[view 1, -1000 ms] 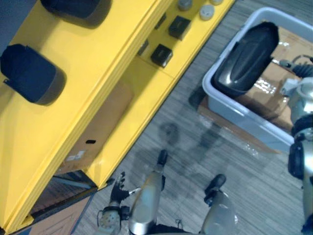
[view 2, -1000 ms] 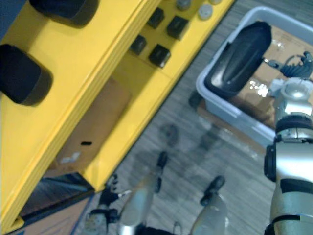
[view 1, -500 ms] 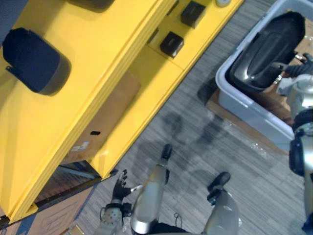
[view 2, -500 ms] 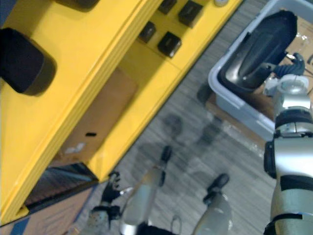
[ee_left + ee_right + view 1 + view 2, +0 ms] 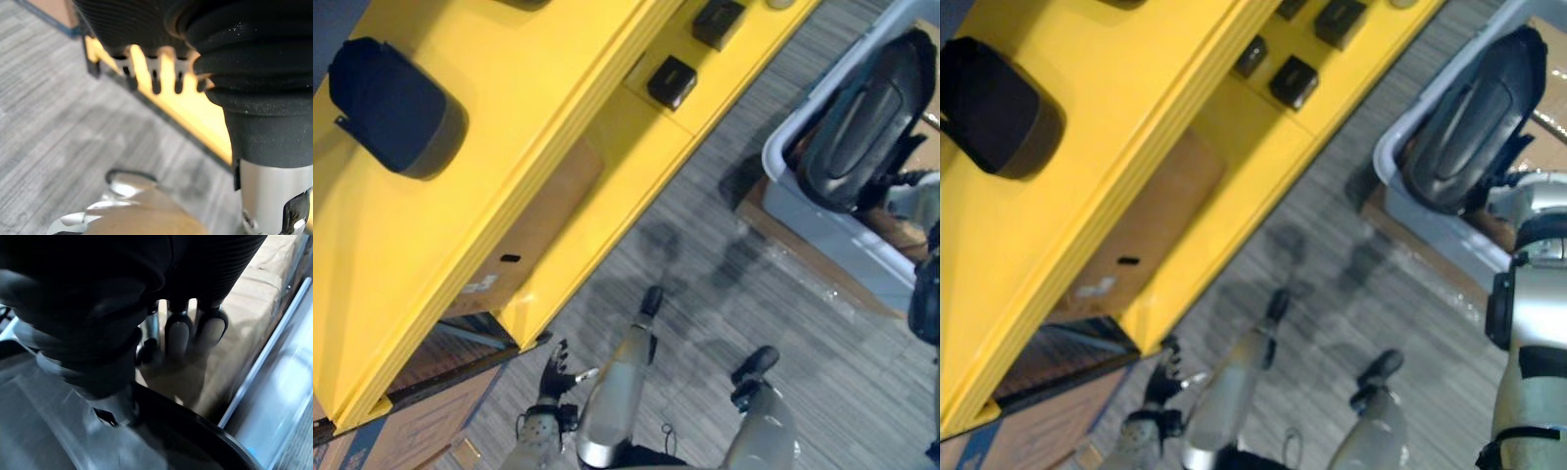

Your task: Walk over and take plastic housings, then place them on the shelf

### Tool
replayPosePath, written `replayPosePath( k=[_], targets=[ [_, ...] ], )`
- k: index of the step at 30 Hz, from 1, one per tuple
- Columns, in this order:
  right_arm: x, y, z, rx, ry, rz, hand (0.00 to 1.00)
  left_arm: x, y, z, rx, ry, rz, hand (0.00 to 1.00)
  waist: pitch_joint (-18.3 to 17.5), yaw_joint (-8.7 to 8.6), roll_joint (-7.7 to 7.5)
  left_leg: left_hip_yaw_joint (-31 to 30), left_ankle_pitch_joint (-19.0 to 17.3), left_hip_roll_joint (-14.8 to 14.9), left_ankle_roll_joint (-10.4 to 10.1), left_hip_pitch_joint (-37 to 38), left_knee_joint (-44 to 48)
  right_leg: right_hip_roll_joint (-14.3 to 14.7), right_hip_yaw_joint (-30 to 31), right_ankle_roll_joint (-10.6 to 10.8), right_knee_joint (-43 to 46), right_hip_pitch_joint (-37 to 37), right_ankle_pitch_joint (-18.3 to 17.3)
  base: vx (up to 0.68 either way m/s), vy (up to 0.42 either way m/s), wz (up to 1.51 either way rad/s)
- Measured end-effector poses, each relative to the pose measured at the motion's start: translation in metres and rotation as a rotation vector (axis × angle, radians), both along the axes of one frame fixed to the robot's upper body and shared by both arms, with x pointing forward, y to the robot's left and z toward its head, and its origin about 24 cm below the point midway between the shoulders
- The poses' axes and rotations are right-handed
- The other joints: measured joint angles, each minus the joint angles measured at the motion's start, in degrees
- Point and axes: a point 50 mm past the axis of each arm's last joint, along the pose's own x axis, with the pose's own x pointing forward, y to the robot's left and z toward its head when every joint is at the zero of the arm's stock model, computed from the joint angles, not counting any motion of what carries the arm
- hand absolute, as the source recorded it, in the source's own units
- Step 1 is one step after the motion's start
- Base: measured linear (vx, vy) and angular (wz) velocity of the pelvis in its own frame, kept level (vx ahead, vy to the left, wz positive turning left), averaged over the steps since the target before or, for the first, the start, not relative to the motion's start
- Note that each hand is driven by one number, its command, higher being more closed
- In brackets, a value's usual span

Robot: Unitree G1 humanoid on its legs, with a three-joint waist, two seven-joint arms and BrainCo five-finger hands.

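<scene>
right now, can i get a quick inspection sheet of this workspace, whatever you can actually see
surface: yellow shelf with a top level and a lower one
job's things: two dark housings lie on the shelf top; a larger black housing leans in the grey bin
clutter: small black boxes on the lower level; a cardboard box inside the shelf
hands: left hand open, low by the shelf's corner, holding nothing; right hand at the bin beside the black housing, grip not readable
cables: a thin dark loop near the robot's legs
surroundings: grey carpet floor; flat cardboard under the bin
</scene>
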Motion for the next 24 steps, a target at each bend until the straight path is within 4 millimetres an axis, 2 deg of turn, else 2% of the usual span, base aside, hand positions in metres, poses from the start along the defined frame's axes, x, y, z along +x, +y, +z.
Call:
replayPosePath(
  k=[8,14,16,17,20,24],
  targets=[
    [-0.009,-0.012,0.004,-0.030,-0.006,-0.094,1.00,0.003,-0.004,0.005,-0.016,-0.016,-0.009,0.00,-0.33,0.78,0.47,-0.34,-1.33,-0.47,0.41,-1.13,2.25,0.03,-0.78,0.56,-1.10,0.86,0.37,0.00,0.006,0.03],
    [-0.022,-0.033,0.012,-0.267,-0.048,-0.250,1.00,0.003,-0.005,0.012,-0.035,-0.058,-0.006,0.00,-0.34,0.86,0.48,0.02,-3.26,-0.52,0.98,-2.64,5.80,0.43,-0.74,1.51,-3.08,1.80,1.42,0.01,0.007,-0.01],
    [-0.026,-0.038,0.018,-0.359,-0.061,-0.283,1.00,0.006,-0.009,0.018,-0.055,-0.098,-0.009,0.00,-0.34,0.84,0.48,0.28,-3.97,-0.45,1.10,-3.15,6.77,0.69,-0.64,1.57,-3.86,1.94,1.88,0.02,0.024,-0.08],
    [-0.029,-0.041,0.024,-0.428,-0.077,-0.305,1.00,0.010,-0.020,0.025,-0.094,-0.136,-0.014,0.00,-0.34,0.42,0.48,0.39,-4.54,-0.36,1.32,-3.78,7.93,1.00,-0.57,1.65,-4.45,2.06,2.29,0.01,0.029,-0.05],
    [-0.032,-0.045,0.032,-0.559,-0.087,-0.322,1.00,0.013,-0.033,0.033,-0.139,-0.175,-0.029,0.00,-0.25,-0.46,0.35,1.43,-5.10,0.17,1.41,-3.55,8.76,1.46,-0.46,1.89,-5.50,2.99,3.22,0.01,0.018,-0.07],
    [-0.029,-0.042,0.045,-0.729,-0.125,-0.301,1.00,0.016,-0.026,0.037,-0.133,-0.207,-0.001,0.00,-0.24,-0.76,0.33,3.15,-5.71,1.40,1.15,-1.64,8.52,2.31,1.08,1.63,-5.57,3.68,3.08,-0.01,-0.017,-0.21]
  ],
)
